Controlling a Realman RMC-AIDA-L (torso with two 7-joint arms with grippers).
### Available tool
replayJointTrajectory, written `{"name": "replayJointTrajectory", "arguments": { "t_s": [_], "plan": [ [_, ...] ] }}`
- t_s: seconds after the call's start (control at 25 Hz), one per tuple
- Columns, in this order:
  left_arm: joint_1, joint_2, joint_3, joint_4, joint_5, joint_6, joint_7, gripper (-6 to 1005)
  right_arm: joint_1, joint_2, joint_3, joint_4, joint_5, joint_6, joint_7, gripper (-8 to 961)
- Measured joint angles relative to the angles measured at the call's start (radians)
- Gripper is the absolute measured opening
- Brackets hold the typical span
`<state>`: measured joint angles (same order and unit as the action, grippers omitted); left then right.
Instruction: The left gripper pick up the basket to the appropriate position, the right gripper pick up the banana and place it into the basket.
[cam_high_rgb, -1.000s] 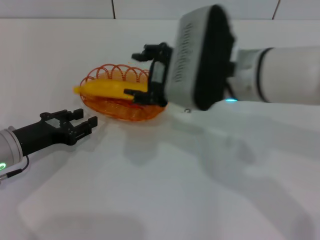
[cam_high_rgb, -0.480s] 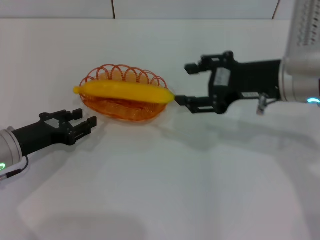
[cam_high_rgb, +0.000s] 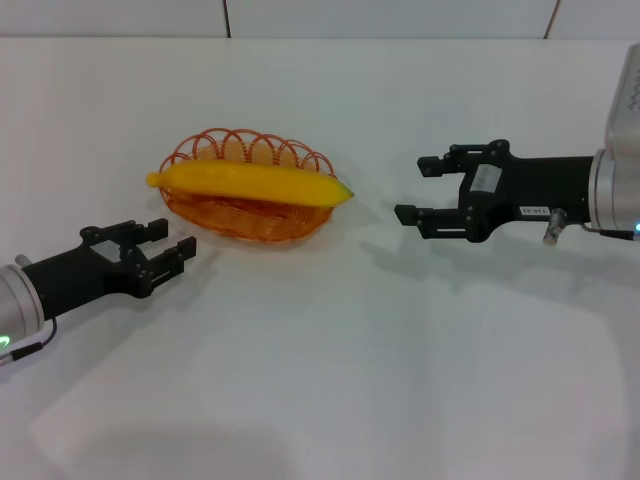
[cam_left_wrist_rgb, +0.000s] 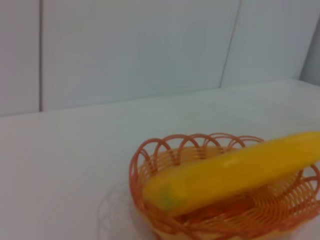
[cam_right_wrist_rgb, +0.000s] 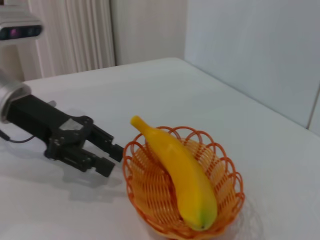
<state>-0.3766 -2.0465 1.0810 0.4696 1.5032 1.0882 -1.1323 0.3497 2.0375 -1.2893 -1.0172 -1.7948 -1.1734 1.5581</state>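
The yellow banana (cam_high_rgb: 250, 184) lies lengthwise in the orange wire basket (cam_high_rgb: 232, 222) on the white table, its ends resting over the rim. It also shows in the left wrist view (cam_left_wrist_rgb: 235, 170) and the right wrist view (cam_right_wrist_rgb: 180, 177), in the basket (cam_left_wrist_rgb: 150, 165) (cam_right_wrist_rgb: 227, 202). My left gripper (cam_high_rgb: 172, 243) is open and empty, just left of the basket and near the table; it also shows in the right wrist view (cam_right_wrist_rgb: 107, 157). My right gripper (cam_high_rgb: 415, 188) is open and empty, well to the right of the basket.
The white table (cam_high_rgb: 330, 380) spreads wide in front of the basket and between the two arms. A white tiled wall (cam_left_wrist_rgb: 140, 45) stands behind the table.
My right gripper has drawn back to the right, away from the basket, open and empty. The banana stays in the basket. The left gripper has barely moved.
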Motion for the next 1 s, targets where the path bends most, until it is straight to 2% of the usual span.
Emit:
{"name": "replayJointTrajectory", "arguments": {
  "t_s": [0.2,0.52,1.0],
  "plan": [
    [0.025,-0.006,0.000,-0.003,-0.051,0.005,0.077,498,0.010,0.000,0.007,0.036,0.001,-0.007,-0.020,710],
    [0.050,-0.002,0.000,-0.003,-0.116,0.048,0.131,498,0.003,0.000,0.003,0.044,-0.005,-0.031,-0.037,709],
    [0.051,0.003,0.000,-0.003,-0.123,0.058,0.136,498,0.011,0.000,-0.009,0.066,-0.006,-0.037,-0.060,708]
  ]
}}
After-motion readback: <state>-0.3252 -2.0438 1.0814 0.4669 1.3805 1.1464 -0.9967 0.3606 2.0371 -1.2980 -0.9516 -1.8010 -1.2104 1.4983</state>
